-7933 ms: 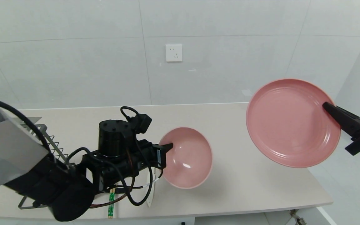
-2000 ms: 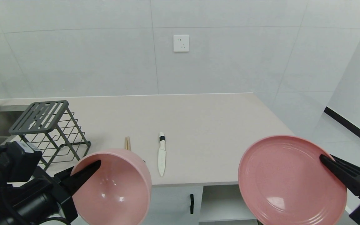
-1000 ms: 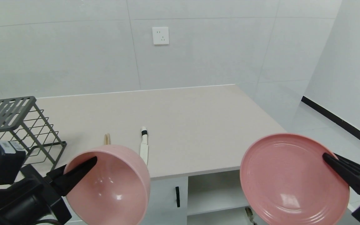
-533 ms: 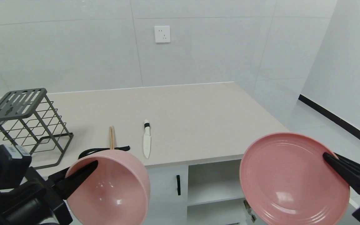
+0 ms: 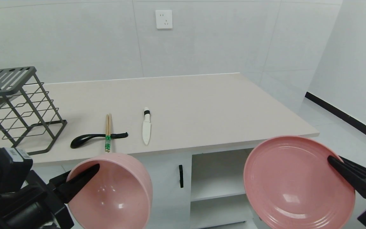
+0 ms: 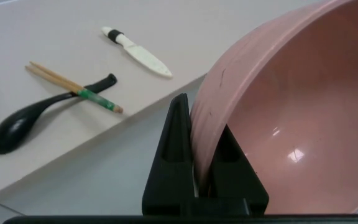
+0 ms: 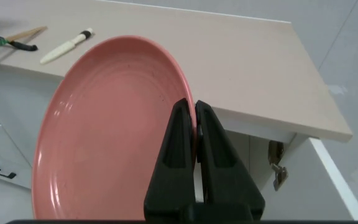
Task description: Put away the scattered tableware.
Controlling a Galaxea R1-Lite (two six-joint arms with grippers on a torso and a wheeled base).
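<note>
The left gripper (image 5: pixel 87 171) has its fingers (image 6: pixel 179 155) clamped on the rim of the bowl (image 5: pixel 119 194). The bowl is held tilted at 7 o'clock in the head view, in front of the surface (image 5: pixel 202 105). The right gripper (image 5: pixel 332 160) is clamped on the rim of the plate (image 5: pixel 291 184), held tilted at 5 o'clock. The knife (image 5: pixel 146 127) lies on the surface. At its 9 o'clock, the chopsticks (image 5: pixel 108 132) cross the spoon (image 5: pixel 84 139). The rack (image 5: pixel 14 101) stands farther toward 9 o'clock.
</note>
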